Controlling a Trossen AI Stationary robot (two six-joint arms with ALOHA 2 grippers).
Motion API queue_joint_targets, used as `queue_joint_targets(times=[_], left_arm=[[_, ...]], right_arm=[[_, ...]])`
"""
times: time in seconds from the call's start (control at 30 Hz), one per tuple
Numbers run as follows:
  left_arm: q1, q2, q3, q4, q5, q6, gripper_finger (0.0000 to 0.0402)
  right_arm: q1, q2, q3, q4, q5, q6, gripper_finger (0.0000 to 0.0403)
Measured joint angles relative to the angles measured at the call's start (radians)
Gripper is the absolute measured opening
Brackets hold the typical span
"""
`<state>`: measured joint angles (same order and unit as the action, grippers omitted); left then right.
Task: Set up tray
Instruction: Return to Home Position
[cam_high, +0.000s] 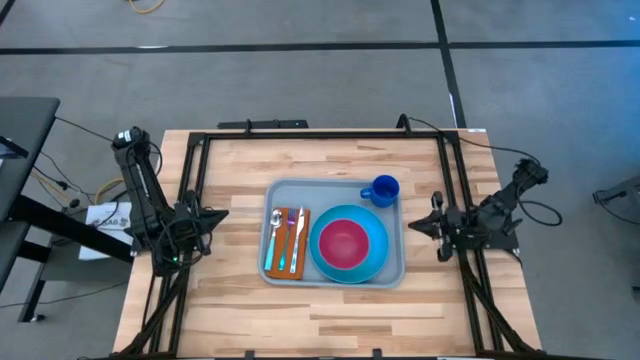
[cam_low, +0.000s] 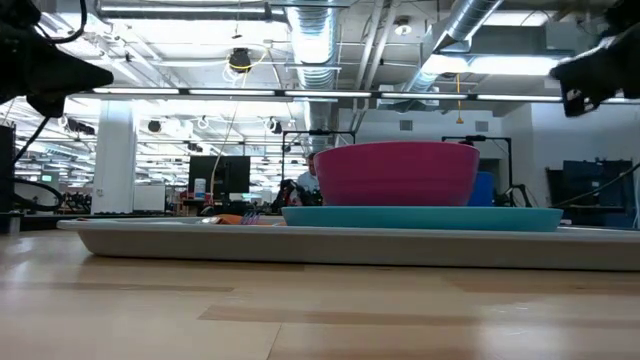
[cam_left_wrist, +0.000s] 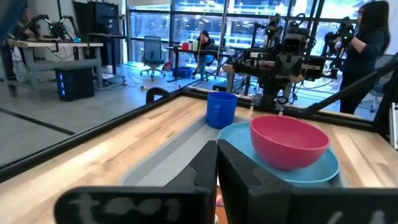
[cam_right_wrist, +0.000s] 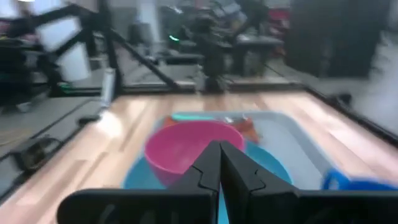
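The light grey-blue tray (cam_high: 285, 195) lies flat on the middle of the wooden table. On it a pink bowl (cam_high: 343, 244) sits in a round blue plate (cam_high: 372, 235), a blue cup (cam_high: 384, 189) stands at its far right corner, and cutlery lies on a rust-brown napkin (cam_high: 287, 241) at its left. My left gripper (cam_high: 222, 214) is shut at the table's left edge, pointing level toward the tray and clear of it. My right gripper (cam_high: 412, 227) is shut at the right edge, likewise clear. Each wrist view shows its fingers (cam_left_wrist: 216, 163) (cam_right_wrist: 220, 163) pressed together with nothing between them.
A black frame (cam_high: 320, 133) runs around the table's far and side edges. Bare wood lies in front of the tray (cam_high: 330, 315) and behind it. Beyond the table, the left wrist view shows a person standing (cam_left_wrist: 365, 37) and another seated.
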<state>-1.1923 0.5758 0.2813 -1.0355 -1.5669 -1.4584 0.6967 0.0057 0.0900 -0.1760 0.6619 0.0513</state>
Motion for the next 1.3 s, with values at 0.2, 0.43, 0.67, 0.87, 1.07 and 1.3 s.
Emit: queue_joint_targets(times=[0.2, 0.43, 0.67, 0.87, 1.07, 1.3], left_arm=[[-0.013, 0.0, -0.001, 0.0, 0.013, 0.055, 0.0], [-0.015, 0.0, -0.002, 0.008, 0.03, 0.056, 0.0], [-0.015, 0.0, -0.011, 0.009, 0.212, 0.057, 0.0], [-0.014, 0.0, -0.029, 0.042, 0.366, 0.023, 0.0], [-0.013, 0.0, -0.032, 0.052, 0.409, 0.015, 0.0], [-0.014, 0.0, -0.011, 0.058, 0.089, 0.004, 0.0]], right_arm=[[-0.024, 0.001, -0.002, -0.048, 0.018, 0.212, 0.0], [-0.024, 0.0, -0.002, -0.049, 0.017, 0.238, 0.0], [-0.024, 0.0, -0.002, -0.05, 0.018, 0.199, 0.0], [-0.024, 0.0, -0.002, -0.051, 0.017, 0.187, 0.0], [-0.024, 0.0, -0.002, -0.051, 0.017, 0.186, 0.0], [-0.024, 0.0, -0.002, -0.051, 0.017, 0.185, 0.0]])
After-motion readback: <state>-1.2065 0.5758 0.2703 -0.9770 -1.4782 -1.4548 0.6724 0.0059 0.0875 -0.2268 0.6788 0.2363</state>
